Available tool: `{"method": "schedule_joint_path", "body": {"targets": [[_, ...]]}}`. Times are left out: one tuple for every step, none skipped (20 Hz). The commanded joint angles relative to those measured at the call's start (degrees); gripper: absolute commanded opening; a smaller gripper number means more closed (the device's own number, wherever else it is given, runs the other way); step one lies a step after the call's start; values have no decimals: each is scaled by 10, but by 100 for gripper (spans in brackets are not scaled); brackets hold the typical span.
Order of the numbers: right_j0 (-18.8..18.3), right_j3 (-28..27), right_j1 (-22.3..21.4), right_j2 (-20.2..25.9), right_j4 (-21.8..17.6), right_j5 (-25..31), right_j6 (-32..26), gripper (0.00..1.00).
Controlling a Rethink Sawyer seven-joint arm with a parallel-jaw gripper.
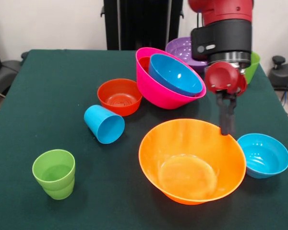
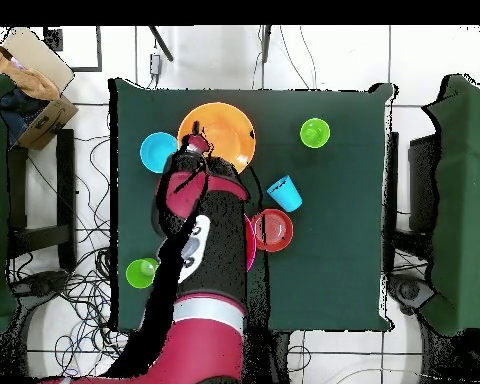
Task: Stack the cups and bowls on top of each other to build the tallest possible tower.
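My gripper (image 1: 226, 128) (image 2: 192, 148) is open above the far right rim of the large orange bowl (image 1: 182, 143) (image 2: 227, 128), which sits upright on the table. To its right stands a small blue bowl (image 1: 263, 154) (image 2: 156, 152). Behind, a tilted pink bowl (image 1: 158, 93) holds a blue bowl (image 1: 175, 74) and a small red-orange one (image 1: 144, 62). A purple bowl (image 1: 182, 48) stands beyond it. A red-orange bowl (image 1: 119, 97) (image 2: 274, 230) stands alone. The sky blue cup (image 1: 104, 124) (image 2: 284, 192) lies on its side. Lime green cups stand front left (image 1: 54, 173) (image 2: 315, 132) and behind the arm (image 1: 252, 67) (image 2: 141, 272).
The dark green table (image 1: 48, 86) (image 2: 334, 270) carries everything. The red arm (image 2: 199, 260) hides the pink pile in the overhead view. Chairs stand at both table sides, and a cardboard box (image 2: 29, 75) sits off one corner.
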Motion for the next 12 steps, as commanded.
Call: {"method": "schedule_joint_path", "body": {"targets": [[29, 28, 21, 27, -18, 88, 20, 100], [25, 31, 19, 30, -20, 87, 17, 100], [21, 32, 17, 35, -22, 89, 13, 100], [18, 34, 17, 34, -24, 87, 13, 100], [16, 34, 16, 36, -26, 88, 10, 100], [15, 33, 17, 37, -26, 90, 9, 100], [15, 32, 17, 37, -26, 91, 8, 100], [18, 28, 20, 34, -24, 91, 9, 100], [20, 25, 22, 32, -23, 92, 10, 100], [31, 16, 31, 13, -17, 74, 26, 100], [41, 7, 41, -6, -11, 56, 41, 100], [47, 6, 46, -23, -1, 21, 60, 100]]}}
